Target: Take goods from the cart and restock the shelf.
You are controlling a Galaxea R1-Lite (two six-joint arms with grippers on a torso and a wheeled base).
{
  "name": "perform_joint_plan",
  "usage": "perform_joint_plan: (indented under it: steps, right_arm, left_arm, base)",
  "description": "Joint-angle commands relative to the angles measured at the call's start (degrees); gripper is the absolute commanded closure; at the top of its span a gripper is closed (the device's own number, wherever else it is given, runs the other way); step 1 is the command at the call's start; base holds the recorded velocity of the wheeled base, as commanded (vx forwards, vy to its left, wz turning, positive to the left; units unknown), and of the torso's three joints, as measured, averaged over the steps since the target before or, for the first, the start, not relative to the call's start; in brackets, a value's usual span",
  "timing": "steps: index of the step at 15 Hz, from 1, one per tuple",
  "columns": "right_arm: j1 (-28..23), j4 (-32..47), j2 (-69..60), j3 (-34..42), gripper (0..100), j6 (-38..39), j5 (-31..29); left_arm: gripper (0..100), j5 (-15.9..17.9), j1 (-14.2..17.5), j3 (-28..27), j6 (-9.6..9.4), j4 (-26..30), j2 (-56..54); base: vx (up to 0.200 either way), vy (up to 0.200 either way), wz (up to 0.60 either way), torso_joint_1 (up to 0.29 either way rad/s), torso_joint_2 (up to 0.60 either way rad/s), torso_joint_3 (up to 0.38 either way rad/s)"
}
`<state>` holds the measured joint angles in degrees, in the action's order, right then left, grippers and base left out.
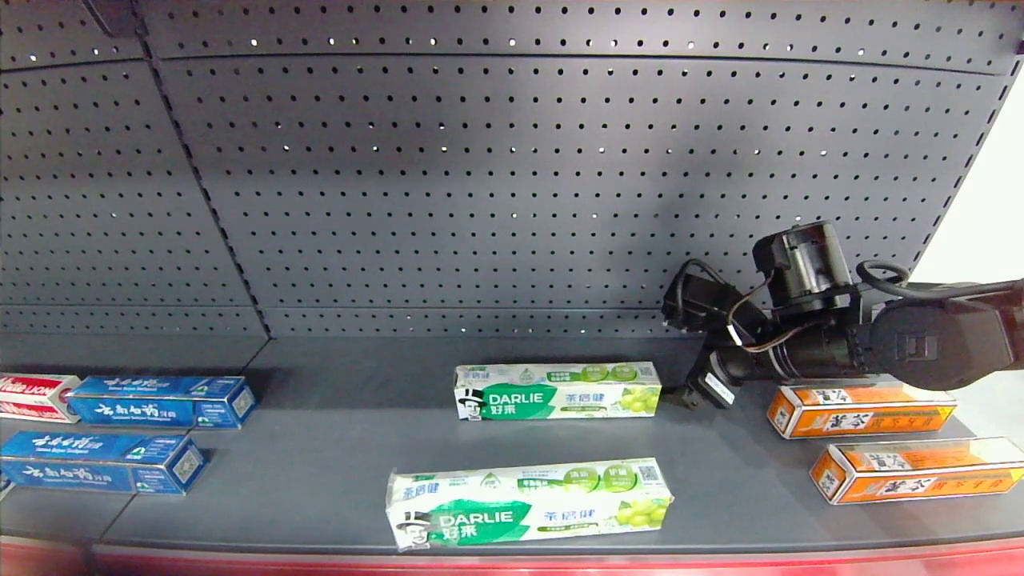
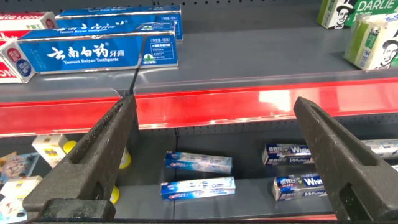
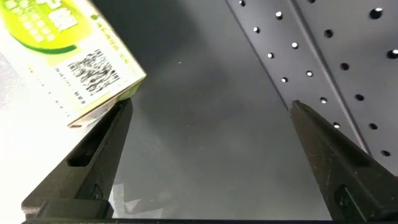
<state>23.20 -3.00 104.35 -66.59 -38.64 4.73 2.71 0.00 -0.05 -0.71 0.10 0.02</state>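
- Presently on the dark grey shelf (image 1: 336,416), before a perforated back panel (image 1: 512,200): two green toothpaste boxes, lying flat and well apart. The rear green box (image 1: 558,390) is at mid-depth and the front green box (image 1: 530,504) is near the front edge.
- Robot's left end of the shelf: two blue toothpaste boxes, one behind (image 1: 164,400) and one in front (image 1: 100,462). A red-and-white toothpaste box (image 1: 32,398) lies just beside the rear blue one.
- Robot's right end: two orange toothpaste boxes, rear (image 1: 860,410) and front (image 1: 916,470), lying flat and near each other.
- Right gripper (image 3: 205,155): low over the shelf just past the right end of the rear green box. Its jaws are spread wide and hold nothing. In the right wrist view the box's barcode end sits close by one finger (image 3: 93,168), with bare shelf between the fingers.
- Left gripper (image 2: 211,162): jaws spread wide and holding nothing, facing the red front strip (image 2: 205,102) of the shelf.
- Lower shelf, seen between the left fingers: four blue-and-white toothpaste boxes, two nearer the middle (image 2: 198,163) (image 2: 198,187) and two towards the side (image 2: 292,154) (image 2: 305,186).
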Motion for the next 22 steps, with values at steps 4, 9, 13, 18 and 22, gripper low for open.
perform_joint_plan:
  steps: [4, 9, 13, 18, 22]
  right_arm:
    - [-0.70, -0.08, -2.57, 1.90, 0, -0.03, 0.10]
    - [-4.21, -0.17, -12.86, 3.83, 0, 8.59, -0.25]
    - [-4.74, -11.50, -20.15, 10.51, 0, 18.87, -2.97]
    - [-6.32, -27.59, -28.94, 26.68, 0, 26.25, -6.22]
    - [-8.26, -37.61, -30.35, 31.87, 0, 36.18, -12.64]
  left_arm:
    - [0, 0.02, 0.00, 0.05, 0.00, -0.01, -0.02]
    - [0, 0.02, 0.00, -0.04, 0.00, -0.01, -0.02]
    - [0, 0.02, 0.00, 0.05, 0.00, -0.01, -0.02]
    - [0, 0.02, 0.00, -0.04, 0.00, -0.01, -0.02]
    - [0, 0.63, 0.00, -0.04, -2.28, 0.25, -0.02]
  base:
    - [0.000, 0.000, 0.00, 0.000, 0.00, 0.000]
    - [0.000, 0.000, 0.00, 0.000, 0.00, 0.000]
    - [0.000, 0.000, 0.00, 0.000, 0.00, 0.000]
    - [0.000, 0.000, 0.00, 0.000, 0.00, 0.000]
    - [0.000, 0.000, 0.00, 0.000, 0.00, 0.000]
